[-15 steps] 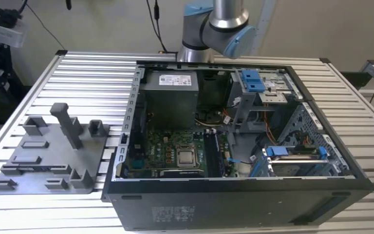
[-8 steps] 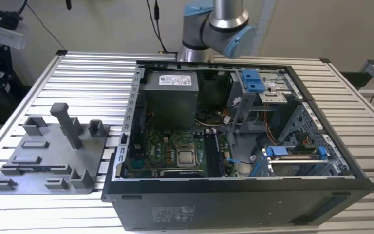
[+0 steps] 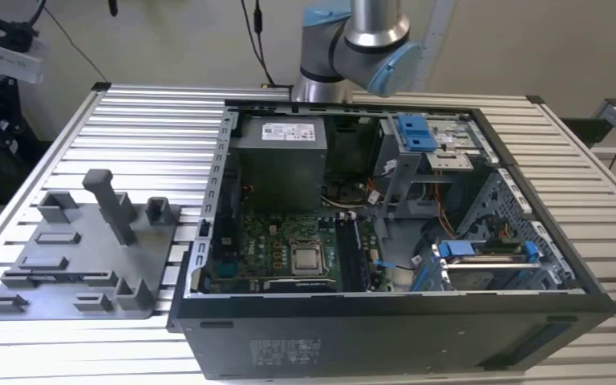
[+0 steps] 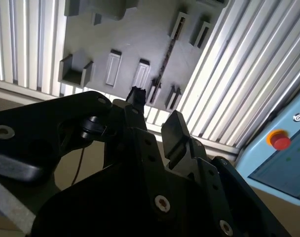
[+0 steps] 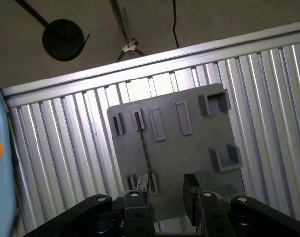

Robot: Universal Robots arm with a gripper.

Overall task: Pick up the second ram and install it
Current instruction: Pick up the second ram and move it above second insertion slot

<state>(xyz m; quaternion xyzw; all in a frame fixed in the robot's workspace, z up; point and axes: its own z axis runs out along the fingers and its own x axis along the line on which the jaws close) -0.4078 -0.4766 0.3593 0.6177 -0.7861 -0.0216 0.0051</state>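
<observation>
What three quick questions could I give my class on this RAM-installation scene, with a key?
1. Fill in: in the exterior view, the grey tray lies on the exterior view's ___ of the computer case.
2. True or false: the pincer is shut on the second ram.
3. Where is the second ram? A) inside the computer case. B) standing on edge in the grey tray's slots. C) in the pincer.

Key: 1 left. 2 false: in both wrist views the pincer is open and empty above the tray. 3 B.
</observation>
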